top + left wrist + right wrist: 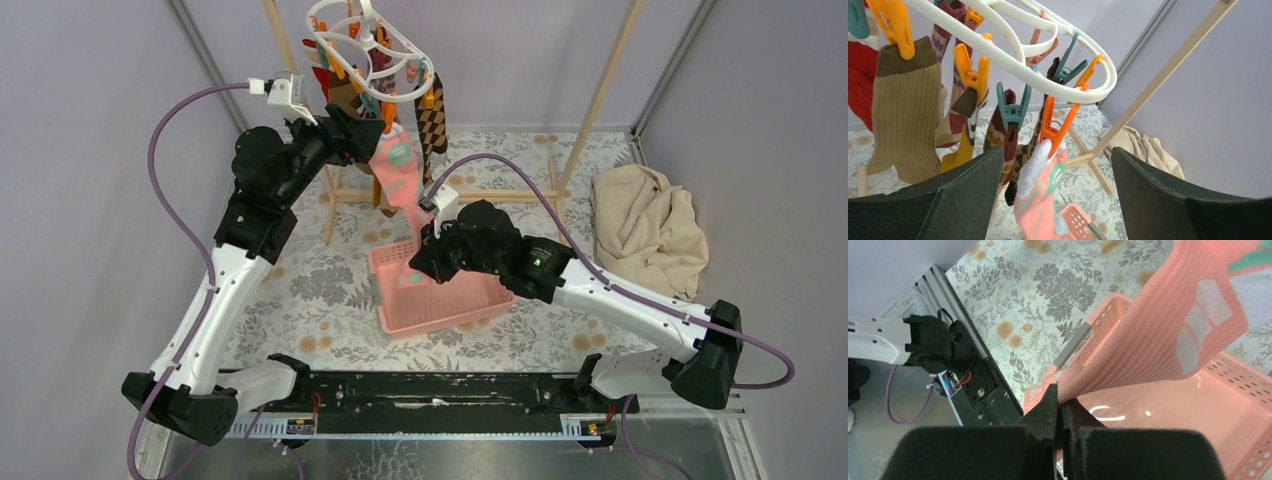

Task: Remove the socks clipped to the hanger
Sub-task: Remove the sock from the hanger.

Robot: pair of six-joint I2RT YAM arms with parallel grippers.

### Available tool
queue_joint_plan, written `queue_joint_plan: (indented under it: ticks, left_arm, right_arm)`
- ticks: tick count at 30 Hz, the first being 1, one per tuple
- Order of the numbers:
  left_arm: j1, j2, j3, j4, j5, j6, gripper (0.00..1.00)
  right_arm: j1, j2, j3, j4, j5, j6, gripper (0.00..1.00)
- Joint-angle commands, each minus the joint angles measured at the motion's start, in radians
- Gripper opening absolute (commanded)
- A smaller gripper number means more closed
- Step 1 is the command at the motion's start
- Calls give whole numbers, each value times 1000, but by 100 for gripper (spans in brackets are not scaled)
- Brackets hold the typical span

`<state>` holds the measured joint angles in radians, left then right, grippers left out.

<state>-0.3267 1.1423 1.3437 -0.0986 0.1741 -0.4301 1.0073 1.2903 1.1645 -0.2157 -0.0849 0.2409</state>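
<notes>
The white oval hanger (pixel 365 50) hangs from the wooden rack with several socks clipped to it. A pink sock (pixel 398 170) with teal and white marks hangs from an orange clip (pixel 1058 125) on the ring (pixel 1048 85). My left gripper (pixel 1057 155) is open, its jaws standing wide on either side of that clip and the sock's top (pixel 1040 200). My right gripper (pixel 1062 400) is shut on the pink sock's lower end (pixel 1168 340), pulling it taut over the basket. A brown ribbed sock (pixel 903 115), a mustard one (pixel 960 150) and an argyle one (pixel 432 120) stay clipped.
A pink plastic basket (pixel 440 300) sits mid-table under the right gripper (pixel 428 252). A crumpled beige cloth (pixel 645 225) lies at the right. The wooden rack's slanted post (pixel 600 90) and floor bar (pixel 500 195) stand behind. The left arm (pixel 270 180) reaches up beside the hanger.
</notes>
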Motion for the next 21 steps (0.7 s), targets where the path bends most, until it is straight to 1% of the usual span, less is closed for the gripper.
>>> queue_joint_plan:
  ticks: [1, 10, 16, 18, 21]
  left_arm:
    - [-7, 22, 19, 60, 67, 37, 85]
    - [-11, 86, 127, -42, 136, 70, 84]
    - [-10, 100, 148, -62, 119, 88, 84]
    - [-10, 103, 149, -63, 118, 92, 82]
    - [-11, 106, 153, -74, 117, 106, 76]
  right_arm:
    - [8, -20, 78, -54, -66, 2, 0]
    - [22, -33, 156, -216, -74, -28, 0]
    - [22, -50, 166, -246, -64, -35, 0]
    - [22, -54, 166, -246, -67, -35, 0]
    - [22, -56, 166, -247, -69, -34, 0]
